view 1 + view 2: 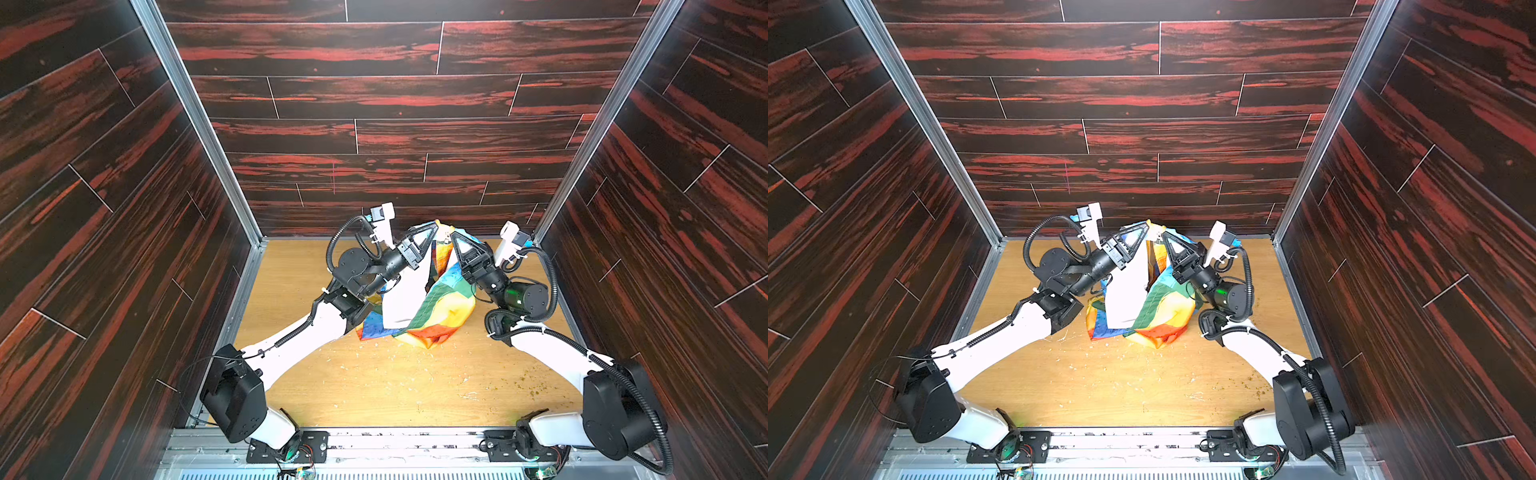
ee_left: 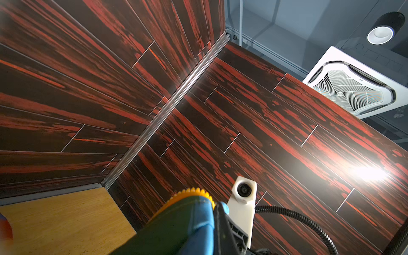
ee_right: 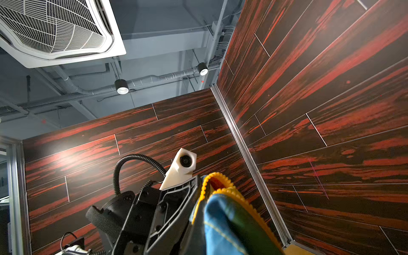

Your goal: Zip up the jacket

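Over the far middle of the wooden table (image 1: 374, 386), the thin multicoloured fabric jacket (image 1: 432, 307) hung bunched. The left gripper (image 1: 433, 227) and right gripper (image 1: 454, 235) were both clenched on its yellow-toothed edge. Risks: thin cloth could slide free; folds could hide the zipper ends.

Both arms are the same build: chunky white shells on the long links of the left arm (image 1: 299, 336) and the right arm (image 1: 548, 353), with fat black joint housings (image 1: 235, 399) in between. Ribbed black cable hose (image 1: 552, 266) runs off each wrist, pinned with little white ties. The left claw (image 1: 434, 226) and right claw (image 1: 452, 235) are black open triangle frames. Each wrist carries a white blocky camera mount (image 3: 187, 160) with a round black lens. At the near end there are black base plates (image 1: 291, 449) with silver screws. A green light (image 1: 515, 297) glows on the right arm's black motor.
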